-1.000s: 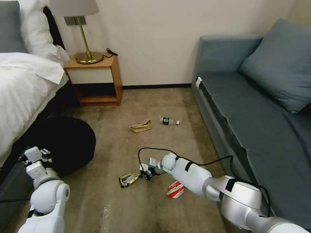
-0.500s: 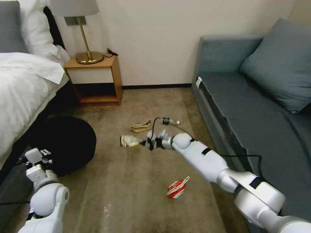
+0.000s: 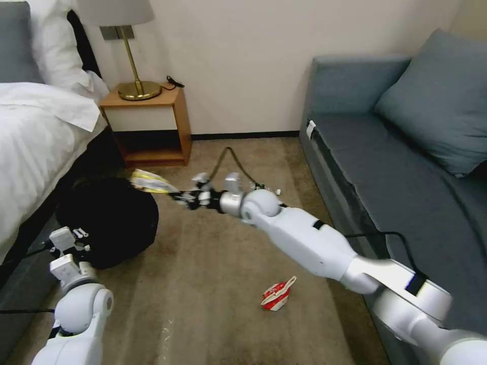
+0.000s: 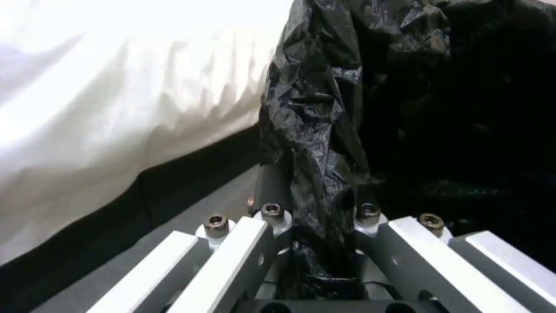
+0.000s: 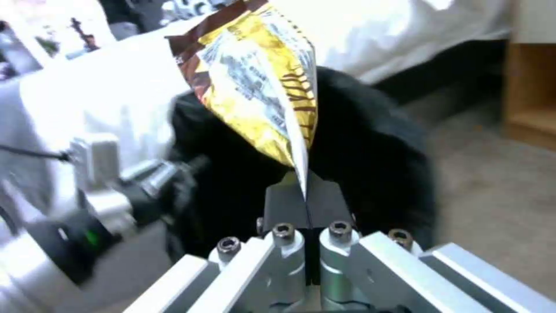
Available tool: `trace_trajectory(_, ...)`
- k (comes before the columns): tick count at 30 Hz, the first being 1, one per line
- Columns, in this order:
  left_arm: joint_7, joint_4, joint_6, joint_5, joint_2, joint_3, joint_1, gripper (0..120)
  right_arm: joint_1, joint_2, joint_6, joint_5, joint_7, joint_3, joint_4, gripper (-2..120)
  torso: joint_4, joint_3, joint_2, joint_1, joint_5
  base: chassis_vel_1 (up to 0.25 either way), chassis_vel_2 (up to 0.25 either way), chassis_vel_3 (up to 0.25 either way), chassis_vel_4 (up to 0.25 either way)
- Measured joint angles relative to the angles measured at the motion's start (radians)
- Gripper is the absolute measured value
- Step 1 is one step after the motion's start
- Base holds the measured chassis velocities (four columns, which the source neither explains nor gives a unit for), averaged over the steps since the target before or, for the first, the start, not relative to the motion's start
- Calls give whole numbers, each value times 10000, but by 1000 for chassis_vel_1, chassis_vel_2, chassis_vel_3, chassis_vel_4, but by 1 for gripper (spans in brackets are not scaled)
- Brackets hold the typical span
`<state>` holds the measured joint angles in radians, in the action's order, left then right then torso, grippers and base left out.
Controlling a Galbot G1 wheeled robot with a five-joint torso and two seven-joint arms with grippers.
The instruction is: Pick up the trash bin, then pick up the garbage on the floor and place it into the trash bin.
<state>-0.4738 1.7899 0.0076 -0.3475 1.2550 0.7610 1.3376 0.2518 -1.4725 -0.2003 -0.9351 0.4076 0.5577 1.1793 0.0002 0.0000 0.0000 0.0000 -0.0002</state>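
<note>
Pinching the yellow snack wrapper (image 5: pixel 260 87) by one edge between its closed black pads, the right pincer (image 3: pixel 188 198) hangs in the air at the end of an arm stretched out over the carpet (image 3: pixel 213 284). In the head view the wrapper (image 3: pixel 149 181) sticks out past the pincer toward the bed (image 3: pixel 35 142), above the far rim of the trash bin (image 3: pixel 109 218). The right wrist view shows the black bag of the bin (image 5: pixel 371 165) behind and below the wrapper.

At the bin's side nearest the robot, the left pincer (image 4: pixel 316 243) is clamped on a fold of the crinkly black bag (image 4: pixel 312 130) at the rim, beside the bed's white sheet (image 4: pixel 116 108). The bin is beside the bed, in front of the wooden nightstand (image 3: pixel 152 126).

On the carpet, the crushed red-and-white carton (image 3: pixel 276 294) lies under the right arm, well apart from the bin. A small bottle (image 3: pixel 266 188) peeks out just behind the right wrist, near the grey sofa (image 3: pixel 395 167).
</note>
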Motion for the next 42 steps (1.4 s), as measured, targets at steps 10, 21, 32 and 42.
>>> trace_trajectory(10, 58, 393, -12, -227, 281, -206, 128, 7, 208, -1355, 312, -41, -121, 125, -1559, 0, 0, 0, 0, 0, 0, 0, 0, 0, 0)
trace_trajectory(21, 146, 713, -203, -155, 645, -412, 363, 7, 413, -1344, 1094, 1518, -94, 131, -3131, 0, -5, 0, 0, 0, 1, 0, 0, 0, 0)
trace_trajectory(32, 180, 622, -261, 70, 793, -402, 367, 7, 403, -1348, 1076, 1665, -149, 415, -2299, 35, -2, 0, 1, 0, 2, 0, 0, 0, 0)
trace_trajectory(42, 177, 366, -310, 116, 770, -354, 265, 7, 472, -1354, 970, 1590, -227, 542, -1519, 72, -2, 0, 0, 0, 2, 0, 0, 0, 0)
